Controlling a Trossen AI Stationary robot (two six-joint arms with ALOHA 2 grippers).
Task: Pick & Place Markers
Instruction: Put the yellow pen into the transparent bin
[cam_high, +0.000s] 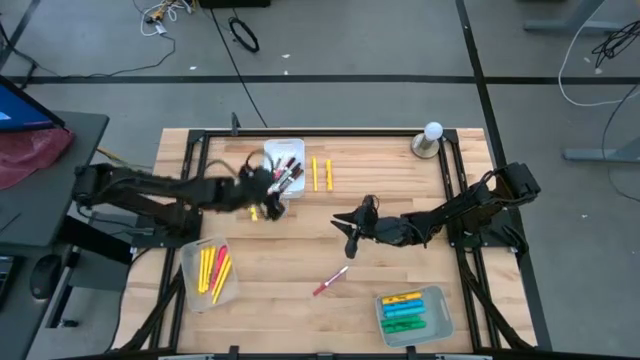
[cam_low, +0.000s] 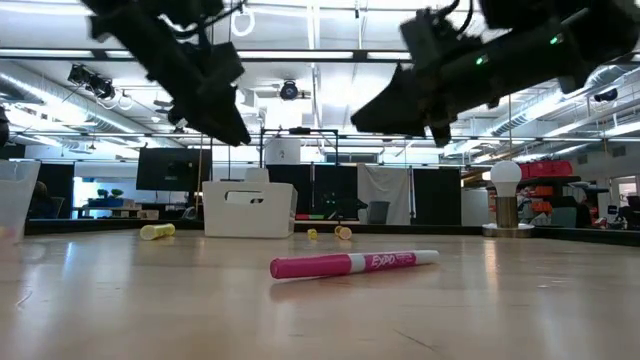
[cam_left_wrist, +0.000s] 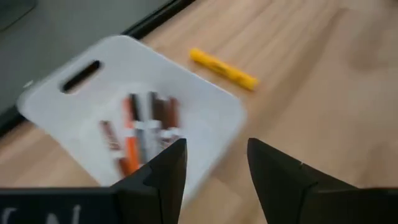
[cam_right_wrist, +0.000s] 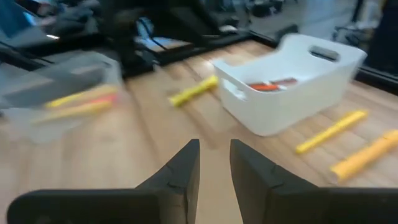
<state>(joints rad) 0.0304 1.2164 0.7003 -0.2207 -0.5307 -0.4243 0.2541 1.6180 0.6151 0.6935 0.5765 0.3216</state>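
- The left end effector hangs above the table at the near edge of the white bin; its fingers stand apart with nothing between them.
- The white bin sits at the far middle of the table and holds slim markers with dark, orange and red barrels.
- One yellow marker lies on the wood just beside the left end effector, on its near side.
- Two more yellow markers lie side by side just right of the bin, apart from it.
- The right end effector hovers near the middle of the table, fingers slightly parted and empty.
- A pink marker lies alone on the bare wood near and a little left of the right end effector, not touching anything.
- A clear tray at the near left holds yellow and red markers.
- Another clear tray at the near right holds yellow, blue and green markers.
- A white bulb on a round base stands at the far right corner, well apart from both arms.
- A black frame runs along the table's edges.
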